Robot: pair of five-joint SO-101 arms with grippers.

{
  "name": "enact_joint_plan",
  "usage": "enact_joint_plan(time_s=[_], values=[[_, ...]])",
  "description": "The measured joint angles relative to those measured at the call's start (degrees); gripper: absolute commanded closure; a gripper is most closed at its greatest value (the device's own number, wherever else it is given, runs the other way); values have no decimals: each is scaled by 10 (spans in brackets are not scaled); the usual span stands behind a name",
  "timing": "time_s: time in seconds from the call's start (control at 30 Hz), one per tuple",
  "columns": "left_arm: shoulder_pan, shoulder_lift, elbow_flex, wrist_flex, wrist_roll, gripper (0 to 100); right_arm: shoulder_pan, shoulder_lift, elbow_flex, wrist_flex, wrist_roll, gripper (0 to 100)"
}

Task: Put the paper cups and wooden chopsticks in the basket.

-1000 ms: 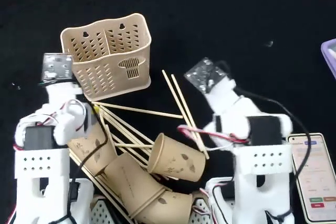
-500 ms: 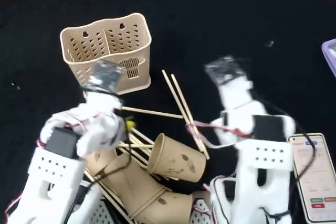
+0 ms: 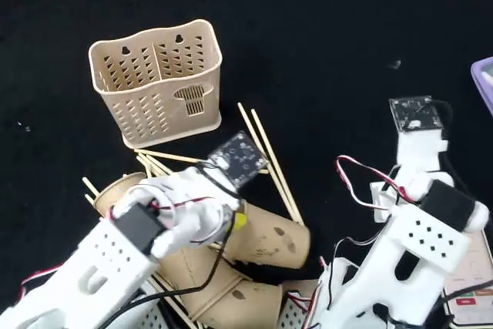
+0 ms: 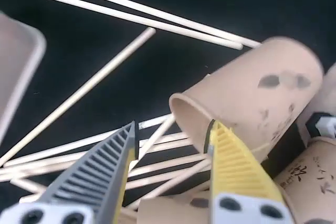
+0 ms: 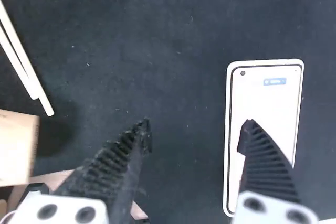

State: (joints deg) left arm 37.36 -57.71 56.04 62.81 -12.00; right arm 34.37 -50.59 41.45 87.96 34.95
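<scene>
Swinging away from the basket (image 3: 162, 109), the left gripper (image 4: 172, 127) came over a paper cup (image 4: 252, 93), jaws wide at its rim; the right gripper (image 5: 195, 125) hung wide beside the phone (image 5: 265, 103).

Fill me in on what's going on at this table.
Two robot arms are tidying paper cups and wooden chopsticks into a basket. The left gripper hangs open at the rim of a cup lying on its side among the chopsticks. The right gripper is open over bare table beside a phone, holding nothing. The cups and chopsticks in sight lie outside the basket.
</scene>
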Motion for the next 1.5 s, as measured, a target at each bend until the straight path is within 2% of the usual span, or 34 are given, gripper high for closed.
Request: enact_joint_plan(time_s=[0.2,0.53,0.73,0.87,0.97,1.13,1.3,1.5], values=[[18,126,-19,-51,1,764,4,0,0,0,0,724],[41,309,-188,-72,84,764,4,0,0,0,0,723],[105,324,-225,-72,126,764,89,0,0,-13,4,723],[175,324,-226,-78,128,764,159,0,15,-40,30,723],[194,324,-226,-104,128,764,191,0,40,-58,52,723],[194,324,-238,-113,128,764,205,0,88,-85,66,723],[184,292,-282,-54,128,764,205,0,101,-89,66,723],[43,164,-305,-18,116,764,189,0,102,-89,46,723]])
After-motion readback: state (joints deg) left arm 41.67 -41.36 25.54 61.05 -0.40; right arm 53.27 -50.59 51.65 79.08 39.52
